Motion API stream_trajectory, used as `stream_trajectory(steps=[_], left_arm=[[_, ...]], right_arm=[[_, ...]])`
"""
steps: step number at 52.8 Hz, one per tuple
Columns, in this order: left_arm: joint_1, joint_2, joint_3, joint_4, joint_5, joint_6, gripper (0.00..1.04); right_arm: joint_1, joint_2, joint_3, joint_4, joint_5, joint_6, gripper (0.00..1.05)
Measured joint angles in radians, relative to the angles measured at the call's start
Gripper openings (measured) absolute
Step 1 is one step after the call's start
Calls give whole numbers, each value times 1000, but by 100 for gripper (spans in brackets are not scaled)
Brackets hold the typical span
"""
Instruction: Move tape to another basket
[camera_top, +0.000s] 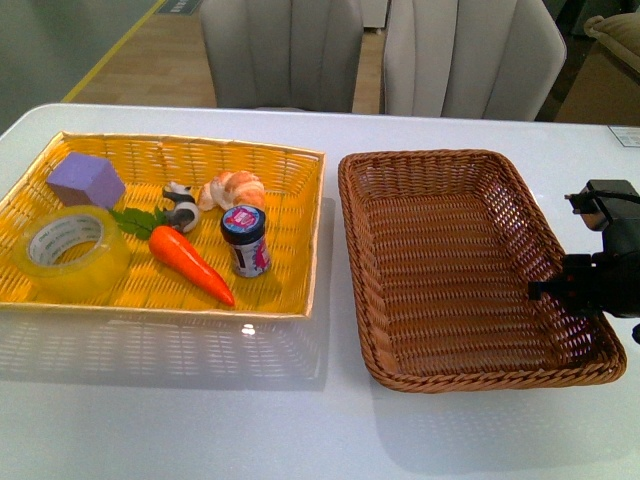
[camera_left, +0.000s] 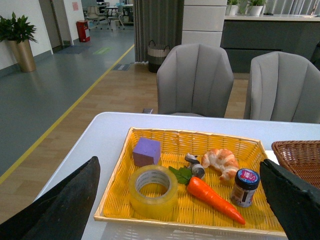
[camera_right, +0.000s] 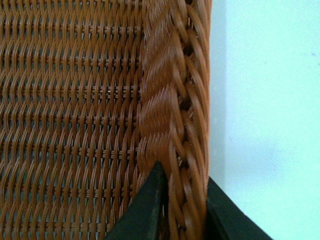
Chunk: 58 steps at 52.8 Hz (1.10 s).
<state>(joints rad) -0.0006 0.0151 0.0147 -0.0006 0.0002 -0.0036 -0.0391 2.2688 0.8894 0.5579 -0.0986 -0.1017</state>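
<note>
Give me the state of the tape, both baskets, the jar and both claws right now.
Wide roll of translucent yellow packing tape: lying flat in the yellow basket, ungripped.
Bright yellow woven basket: holding all the items.
Dark brown wicker basket: empty, rim clamped.
Small dark-lidded jar: upright, lid on.
Left claw: open, holding nothing.
Right claw: shut on the brown basket's rim.

Print on the tape (camera_top: 70, 280) and jar (camera_top: 245, 240) lid is too small to read
</note>
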Motion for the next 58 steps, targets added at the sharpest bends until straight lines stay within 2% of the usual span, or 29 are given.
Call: stream_trajectory(steps=[11, 16, 24, 26, 30, 35, 40, 54, 58], left_arm=[[0, 0, 0, 0, 0, 0, 96], [0, 0, 0, 0, 0, 0, 96], [0, 0, 0, 0, 0, 0, 96], [0, 0, 0, 0, 0, 0, 96], [0, 0, 0, 0, 0, 0, 96], [0, 0, 0, 0, 0, 0, 96], [0, 0, 0, 0, 0, 0, 96], [0, 0, 0, 0, 0, 0, 96], [0, 0, 0, 0, 0, 0, 96]], right_arm=[[-10, -27, -33, 7, -23, 21, 49], [-34, -69, -48, 22, -64, 68, 63], [-101, -267, -93, 71, -154, 169, 94], [-106, -321, -108, 86, -179, 195, 97], [-103, -397, -136, 119, -200, 214, 95], [-67, -485, -259, 431, -30, 160, 80], [-44, -580, -370, 593, 11, 133, 66], [-19, -776, -584, 614, 43, 111, 22], [13, -833, -627, 602, 93, 109, 10]])
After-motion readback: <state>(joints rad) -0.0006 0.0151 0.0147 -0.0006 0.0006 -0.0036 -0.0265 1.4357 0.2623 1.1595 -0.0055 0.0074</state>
